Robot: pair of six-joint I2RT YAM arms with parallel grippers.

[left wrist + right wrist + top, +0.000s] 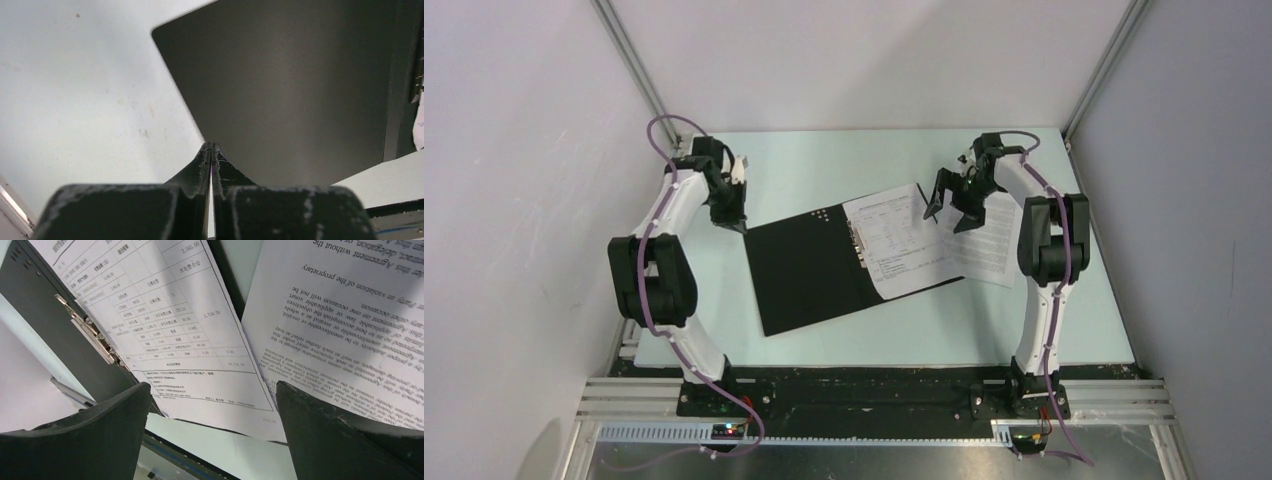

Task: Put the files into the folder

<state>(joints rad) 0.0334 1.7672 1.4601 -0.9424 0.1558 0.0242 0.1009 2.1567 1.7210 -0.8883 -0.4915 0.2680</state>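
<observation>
I see my left arm (pixel 674 200) and right arm (pixel 1029 180) in white shells, chunky black joints, purple cables (pixel 652 135) strung along both, black scuffed fingers (pixel 200 170), black bases (pixel 709 400)

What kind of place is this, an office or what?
Probably a robot lab test cell, not an office: plain white walls boxing in the table, left arm and right arm bolted to an aluminium frame.

Left gripper (pixel 211 150): black fingers pressed together, tips at the folder's edge.
Flat black folder interior (pixel 300 90): open, rounded corner.
Pale table (pixel 90 100): speckled.
</observation>
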